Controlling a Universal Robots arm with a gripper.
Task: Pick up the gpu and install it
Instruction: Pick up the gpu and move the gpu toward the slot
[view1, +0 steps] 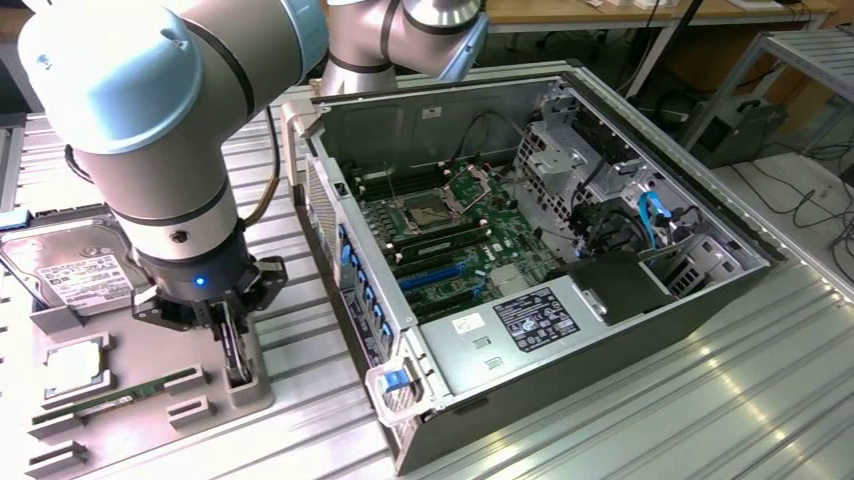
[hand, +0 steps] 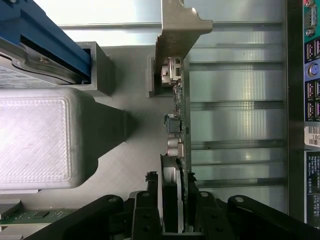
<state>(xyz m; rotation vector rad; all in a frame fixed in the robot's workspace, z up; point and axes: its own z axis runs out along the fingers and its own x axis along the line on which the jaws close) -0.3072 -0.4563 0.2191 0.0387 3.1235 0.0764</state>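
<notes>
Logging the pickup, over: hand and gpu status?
Hand down at the gpu. Card on edge in grey holder. Hard drive alongside, apart from card.

Table: ribbed metal surface, bright and reflective, with parallel grooves; the grooves also show in the wrist view.

Directly on it, two items:
- Open computer case, lying on its side with the open face up, toward the middle and the exterior view's right.
- Flat grey fixture plate with raised holder blocks, at the exterior view's left.

A strip of bare table separates the plate from the case; they are not touching.
</notes>
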